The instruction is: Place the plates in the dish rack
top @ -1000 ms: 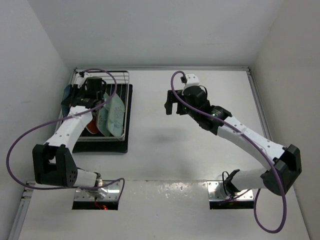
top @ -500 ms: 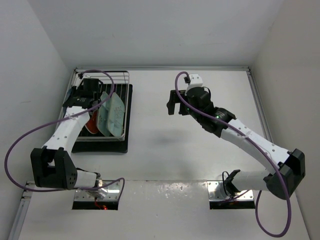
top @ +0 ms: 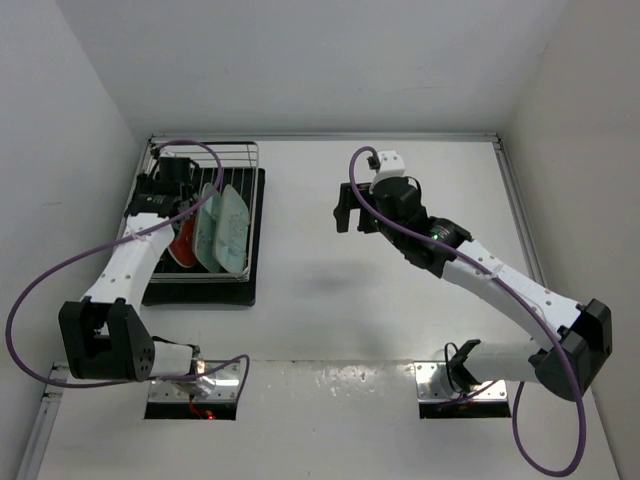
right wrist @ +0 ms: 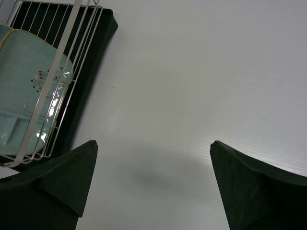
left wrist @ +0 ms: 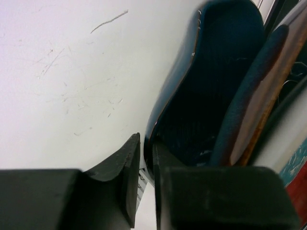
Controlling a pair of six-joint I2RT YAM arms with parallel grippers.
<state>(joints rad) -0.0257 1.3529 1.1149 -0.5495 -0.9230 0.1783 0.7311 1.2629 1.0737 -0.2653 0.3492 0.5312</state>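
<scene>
The dish rack (top: 236, 152) stands on its black drip tray (top: 256, 235) at the back left. Two pale mint plates (top: 224, 226) and the red plate (top: 182, 248) stand on edge in it. My left gripper (top: 150, 190) is at the rack's left side. In the left wrist view it (left wrist: 146, 184) is shut on the rim of the small dark-blue leaf plate (left wrist: 211, 86), which stands upright next to the dark teal plate (left wrist: 245, 108). My right gripper (top: 350, 212) is open and empty above bare table (right wrist: 153, 177), to the right of the rack.
White walls enclose the table on the left, back and right; the left wall is close to the rack. The right wrist view shows the rack's wires (right wrist: 72, 33) and a mint plate (right wrist: 29, 86) at its left edge.
My left gripper has moved down a little at the rack with the dark-blue plate. My right gripper has shifted slightly, still open.
</scene>
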